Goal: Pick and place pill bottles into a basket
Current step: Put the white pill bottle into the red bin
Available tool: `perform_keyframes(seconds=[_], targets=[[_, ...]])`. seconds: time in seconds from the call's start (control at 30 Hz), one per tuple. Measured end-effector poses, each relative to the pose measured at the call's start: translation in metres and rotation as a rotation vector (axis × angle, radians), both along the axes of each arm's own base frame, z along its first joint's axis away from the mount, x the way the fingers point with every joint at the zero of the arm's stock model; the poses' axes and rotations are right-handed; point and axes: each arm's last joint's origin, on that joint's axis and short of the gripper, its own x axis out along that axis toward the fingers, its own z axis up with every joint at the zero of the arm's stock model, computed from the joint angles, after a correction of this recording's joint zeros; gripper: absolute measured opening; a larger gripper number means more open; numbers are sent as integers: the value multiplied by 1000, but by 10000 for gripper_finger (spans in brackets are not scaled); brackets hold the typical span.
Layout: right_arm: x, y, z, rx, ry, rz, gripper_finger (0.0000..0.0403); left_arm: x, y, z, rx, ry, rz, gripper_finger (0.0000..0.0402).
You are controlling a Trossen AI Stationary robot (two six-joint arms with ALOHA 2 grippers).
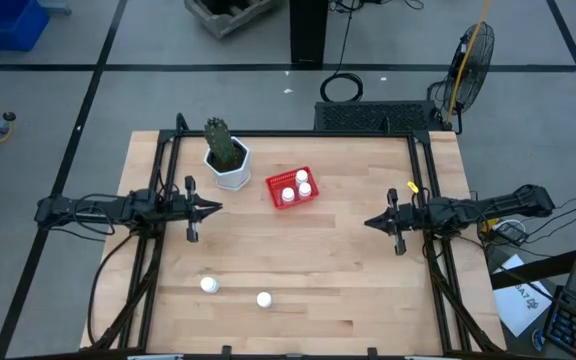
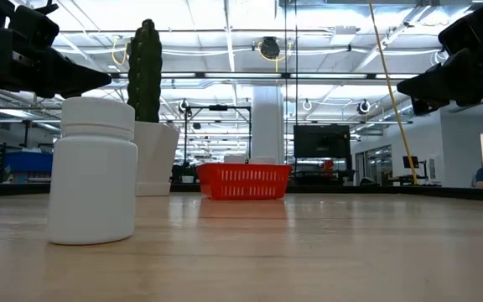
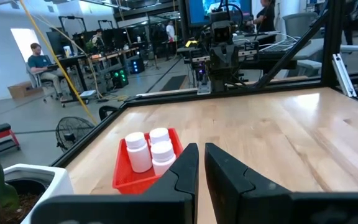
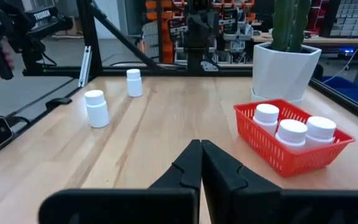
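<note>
Pill bottles [image 1: 295, 188] in basket [image 1: 273, 184] — well apart from left gripper [image 1: 215, 208].

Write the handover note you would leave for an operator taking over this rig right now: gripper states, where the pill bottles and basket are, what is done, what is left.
Left gripper: shut, empty, raised above the table on the left side, near the cactus pot.
Right gripper: shut, empty, raised above the table on the right side.
Red mesh basket: on the table beside the cactus pot, between the two arms.
Done: three pill bottles stand upright in the basket.
Left: two pill bottles stand upright on the table near its front edge, one to the left, the other beside it. Both still need picking and placing in the basket.
</note>
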Motion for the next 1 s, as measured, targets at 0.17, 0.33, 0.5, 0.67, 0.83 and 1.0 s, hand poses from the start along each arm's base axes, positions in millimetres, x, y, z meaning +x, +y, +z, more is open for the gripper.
perform_keyframes(seconds=[0.17, 0.33, 0.5, 0.67, 0.83, 1.0], targets=[[0, 0, 0, 1, -3, 0, 0, 0, 0, 6, -38, -67, 12, 35], [0, 0, 0, 1, -3, 0, 0, -2, -1, 20, -127, -218, -48, 35], [0, 0, 0, 1, -3, 0, 0, -3, -1, 27, -301, -303, -80, 35], [0, 0, 0, 1, -3, 0, 0, -5, -3, 35, -374, -381, -165, 35], [0, 0, 0, 1, -3, 0, 0, 2, -13, 33, -396, -304, -348, 7], [0, 0, 0, 1, -3, 0, 0, 20, -21, 40, -382, -134, -362, 4]])
